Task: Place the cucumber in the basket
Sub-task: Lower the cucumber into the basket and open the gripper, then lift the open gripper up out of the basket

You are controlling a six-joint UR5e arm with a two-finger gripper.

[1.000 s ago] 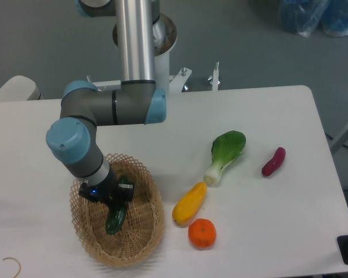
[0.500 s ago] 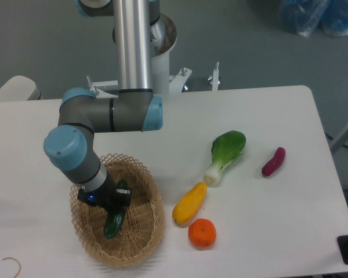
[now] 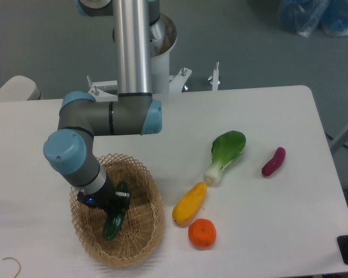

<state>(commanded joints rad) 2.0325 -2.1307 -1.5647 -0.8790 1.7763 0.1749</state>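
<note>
The round tan wicker basket (image 3: 140,240) sits at the front left of the white table. The dark green glossy cucumber (image 3: 112,226) is inside it, tilted, its lower end near the basket floor. My gripper (image 3: 111,204) reaches down into the basket and is shut on the cucumber's upper part. The arm's grey and blue wrist hides the gripper's top and the basket's back left rim.
A yellow squash (image 3: 189,202) and an orange (image 3: 202,233) lie just right of the basket. A leafy bok choy (image 3: 225,154) and a purple eggplant (image 3: 273,161) lie further right. A thin tan loop (image 3: 11,266) lies at the front left edge.
The gripper and the cucumber have moved slightly down and left, deeper into the basket. The other things have not moved.
</note>
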